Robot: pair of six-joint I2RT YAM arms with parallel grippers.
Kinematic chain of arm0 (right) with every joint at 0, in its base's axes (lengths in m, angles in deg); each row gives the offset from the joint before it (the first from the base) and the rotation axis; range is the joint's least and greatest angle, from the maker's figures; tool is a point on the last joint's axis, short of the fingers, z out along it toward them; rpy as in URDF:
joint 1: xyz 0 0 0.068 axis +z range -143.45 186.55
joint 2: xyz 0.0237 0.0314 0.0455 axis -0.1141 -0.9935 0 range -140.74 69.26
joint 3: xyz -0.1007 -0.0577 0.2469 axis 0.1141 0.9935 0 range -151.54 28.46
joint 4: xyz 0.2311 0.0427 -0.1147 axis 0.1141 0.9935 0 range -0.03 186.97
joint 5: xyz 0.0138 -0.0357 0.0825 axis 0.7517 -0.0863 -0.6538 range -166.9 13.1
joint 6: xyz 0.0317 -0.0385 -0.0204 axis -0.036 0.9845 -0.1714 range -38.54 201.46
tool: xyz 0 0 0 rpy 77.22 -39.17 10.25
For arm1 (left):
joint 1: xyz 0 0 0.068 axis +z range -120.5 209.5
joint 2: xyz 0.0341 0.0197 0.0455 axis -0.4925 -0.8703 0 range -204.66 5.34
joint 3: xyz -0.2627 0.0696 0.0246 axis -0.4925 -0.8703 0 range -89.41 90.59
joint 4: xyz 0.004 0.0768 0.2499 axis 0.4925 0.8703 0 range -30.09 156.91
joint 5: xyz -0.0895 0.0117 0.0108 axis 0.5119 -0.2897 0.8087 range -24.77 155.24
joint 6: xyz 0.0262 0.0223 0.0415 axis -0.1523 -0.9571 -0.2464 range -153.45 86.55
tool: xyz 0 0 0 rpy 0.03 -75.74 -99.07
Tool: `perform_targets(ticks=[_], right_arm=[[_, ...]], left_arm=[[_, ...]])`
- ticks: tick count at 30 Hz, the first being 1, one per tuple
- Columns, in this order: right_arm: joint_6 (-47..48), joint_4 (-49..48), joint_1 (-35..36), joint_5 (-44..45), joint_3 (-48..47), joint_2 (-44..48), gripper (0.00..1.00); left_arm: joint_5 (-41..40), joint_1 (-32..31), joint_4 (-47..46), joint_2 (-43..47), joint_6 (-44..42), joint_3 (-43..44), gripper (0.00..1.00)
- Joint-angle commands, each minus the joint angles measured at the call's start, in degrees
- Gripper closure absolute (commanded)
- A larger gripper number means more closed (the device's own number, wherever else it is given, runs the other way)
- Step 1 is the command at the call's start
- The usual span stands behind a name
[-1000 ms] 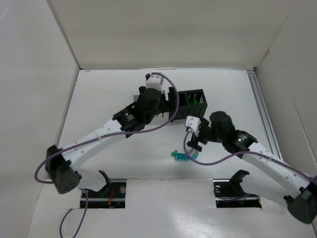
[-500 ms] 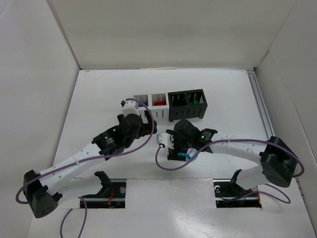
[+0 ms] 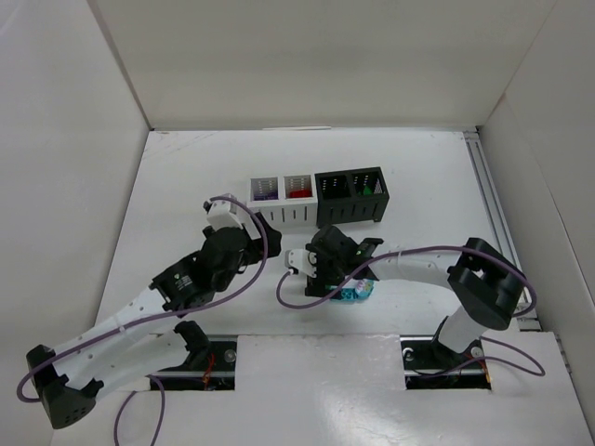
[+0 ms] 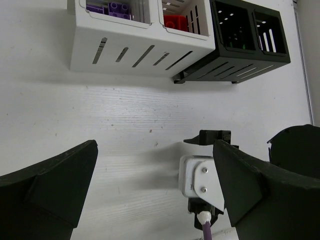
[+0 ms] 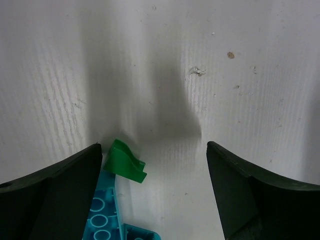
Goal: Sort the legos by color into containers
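Note:
The containers stand in a row: two white bins holding purple bricks and a red brick, then two black bins, the right one holding a green piece. On the table lie a small green lego and a teal lego, seen from above as a small cluster. My right gripper is open, low over the table, with the green piece just inside its left finger. My left gripper is open and empty, in front of the white bins.
The right arm's wrist camera block and its purple cable sit between my left fingers' view and the bricks. White walls enclose the table on three sides. A rail runs along the right edge.
The left arm pulled back from the bins toward the near left. The right arm swung left and came down over the green and teal legos.

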Motion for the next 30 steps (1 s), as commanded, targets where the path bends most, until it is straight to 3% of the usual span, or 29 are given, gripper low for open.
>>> perform_targets(ticks=[1,7,9,11,14,17,20,21,26,30], right_arm=[[-2.0,-0.2,0.3,4.5,-1.4,-0.1,0.10],[-3.8,0.3,0.3,5.0,-0.2,-0.1,0.19],[-4.5,1.0,0.3,5.0,0.4,-0.1,0.28],[-5.0,1.0,0.3,5.0,1.5,0.6,0.29],[-5.5,1.5,0.3,5.6,2.2,1.7,0.19],[-6.0,2.5,0.3,6.8,2.7,1.7,0.16],[-6.7,3.1,0.3,7.4,3.9,2.2,0.17],[-6.7,3.1,0.3,7.4,3.9,2.2,0.20],[-8.2,1.8,0.3,8.8,3.9,2.2,0.51],[-8.2,0.2,0.3,9.3,3.9,2.2,0.63]], left_arm=[[-1.5,-0.2,0.0,2.9,1.2,-1.4,0.01],[-1.5,-0.2,-0.5,3.5,1.8,-1.4,0.01],[-2.0,-0.2,-0.5,3.5,1.8,-1.4,0.01],[-2.0,-0.2,-0.5,2.9,1.8,-1.4,0.01],[-2.0,-0.2,-0.5,2.3,1.3,-0.9,0.01],[-2.0,-0.2,-1.1,1.3,0.7,-0.3,0.01],[-2.0,-0.2,-1.1,0.8,0.7,0.2,0.01],[-2.0,-0.2,-1.1,0.8,0.7,0.2,0.01],[-2.0,-0.2,-1.6,0.2,0.7,0.2,0.01],[-2.0,-0.2,-1.6,0.2,0.7,0.2,0.01]])
